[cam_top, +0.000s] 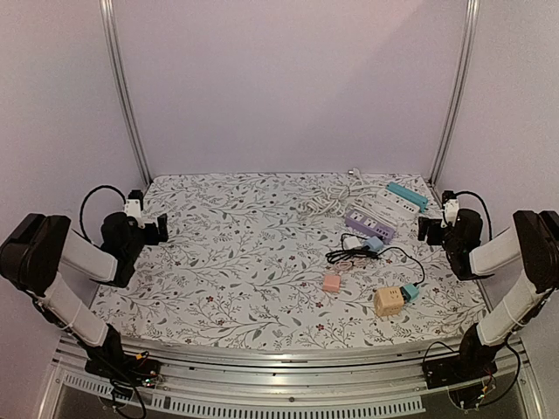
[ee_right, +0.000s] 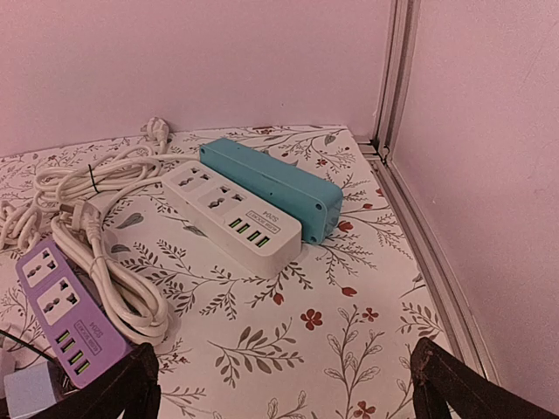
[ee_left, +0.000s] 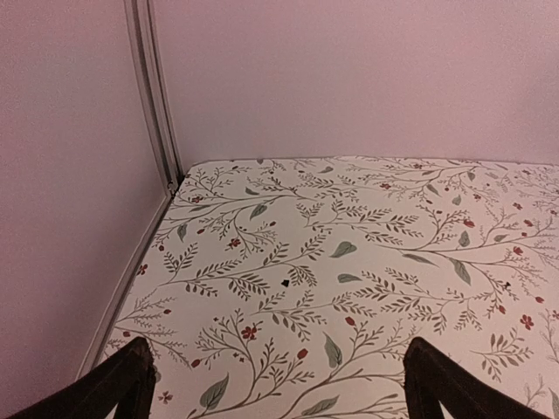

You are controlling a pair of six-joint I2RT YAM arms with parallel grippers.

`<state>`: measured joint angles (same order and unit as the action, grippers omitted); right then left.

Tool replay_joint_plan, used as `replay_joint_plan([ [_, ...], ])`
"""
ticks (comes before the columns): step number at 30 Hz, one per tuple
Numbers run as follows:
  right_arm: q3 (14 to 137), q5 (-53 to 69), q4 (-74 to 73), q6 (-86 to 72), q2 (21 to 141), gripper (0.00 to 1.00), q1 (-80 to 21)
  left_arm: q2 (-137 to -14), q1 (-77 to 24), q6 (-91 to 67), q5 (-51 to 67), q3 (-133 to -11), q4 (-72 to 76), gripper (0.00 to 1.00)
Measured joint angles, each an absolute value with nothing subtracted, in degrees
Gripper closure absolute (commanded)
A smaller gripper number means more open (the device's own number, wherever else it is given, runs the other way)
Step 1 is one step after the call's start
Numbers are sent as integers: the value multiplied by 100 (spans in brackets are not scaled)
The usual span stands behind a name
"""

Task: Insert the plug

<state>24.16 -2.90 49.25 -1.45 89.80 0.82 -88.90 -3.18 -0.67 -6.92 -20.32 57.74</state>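
- Since nothing pins the strips down, the floral surface (cam_top: 227, 262), a flat, matte printed cloth, may let one slide; one arm had better brace it.
- Left pincer (cam_top: 162, 228) and right pincer (cam_top: 423, 229) both gape wide and empty. The right sits nearer, so let it fetch.
- Teal strip (ee_right: 271, 179), white strip (ee_right: 236, 214) and purple strip (ee_right: 61, 319) are smooth, boxy plastic, far right, with thick white cords (ee_right: 96, 253) looped alongside.
- Blue plug (cam_top: 374, 243), small and blocky on a thin black cable (cam_top: 349, 256), lies just beside the purple strip. Pinch its flat sides and square the prongs to a socket.
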Motion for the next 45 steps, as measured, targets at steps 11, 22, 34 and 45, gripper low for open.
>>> replay_joint_plan([
  [11,2663,-725,4283,-301,8899,1,82,-8890,-349,-60,-685,-2032,5774,1],
  [22,6829,-244,-628,-412,8842,20,95,-8707,-353,484,222,-3909,2738,22],
  [34,8962,-32,-3817,928,10466,15,-1282,-9166,-432,2137,2340,-7913,-3481,1],
  [45,10033,322,-4663,1256,12099,18,-1693,-9161,-690,2320,2408,-7915,-4746,0],
])
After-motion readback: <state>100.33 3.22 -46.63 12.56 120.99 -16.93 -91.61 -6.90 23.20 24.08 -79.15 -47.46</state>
